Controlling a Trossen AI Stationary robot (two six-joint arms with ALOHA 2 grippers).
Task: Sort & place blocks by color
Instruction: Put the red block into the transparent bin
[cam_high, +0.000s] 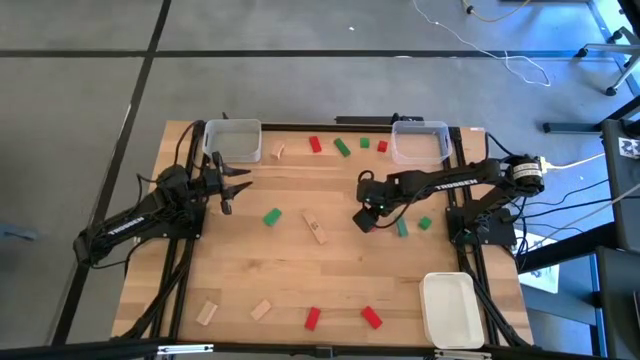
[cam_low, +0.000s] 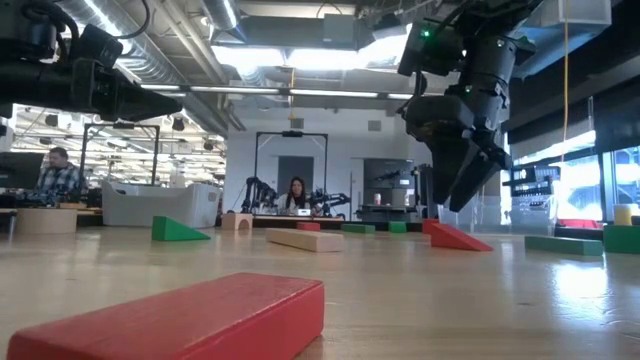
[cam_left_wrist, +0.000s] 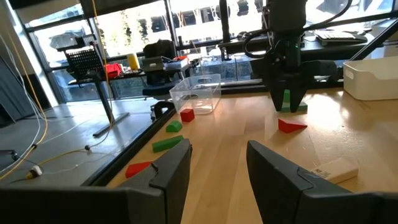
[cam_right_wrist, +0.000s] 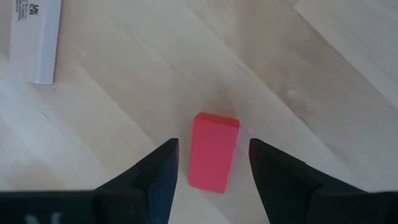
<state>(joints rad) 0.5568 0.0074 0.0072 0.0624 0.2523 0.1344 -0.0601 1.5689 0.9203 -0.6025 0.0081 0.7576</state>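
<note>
Right gripper (cam_right_wrist: 211, 165) — fingers apart, straddling red block (cam_right_wrist: 213, 151), left gripper (cam_left_wrist: 217, 165) open.

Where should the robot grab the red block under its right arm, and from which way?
Best from straight above, pinching its two long sides near the middle. The red block lies flat on the table, and the right tool hangs open right over it, one finger on each long side. Its narrow width looks like it fits the gap.

Right gripper (cam_right_wrist: 211, 163) jaws straddle red block (cam_right_wrist: 214, 151), bare wood either side (tan block (cam_right_wrist: 36, 38) well apart).
</note>
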